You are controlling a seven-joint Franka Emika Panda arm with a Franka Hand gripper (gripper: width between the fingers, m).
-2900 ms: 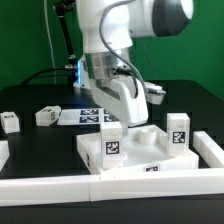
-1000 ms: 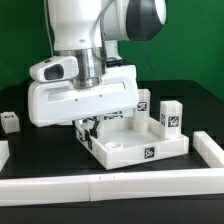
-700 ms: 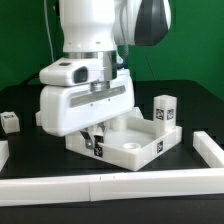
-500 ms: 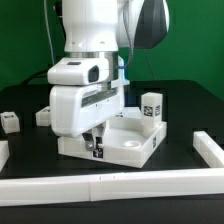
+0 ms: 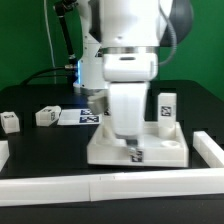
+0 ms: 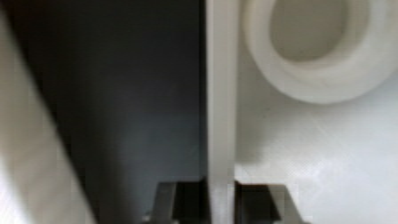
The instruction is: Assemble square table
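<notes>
Square tabletop (image 5: pixel 165 152): turned since half a second ago, now squared to the front border bar (image 5: pixel 60 186), near it.
Upright leg block (image 5: pixel 166 107): by its far corner, exterior view's right.
Gripper (image 5: pixel 131 152): clamped on the near rim.
Wrist view only: rim wall between both fingertips (image 6: pixel 178 200); round leg socket (image 6: pixel 311 50) beside.

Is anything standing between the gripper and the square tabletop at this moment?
Nothing visible does. The gripper is down on the square tabletop, with its fingers on either side of the near rim. The leg block stands by the far corner, clear of the grasp.
</notes>
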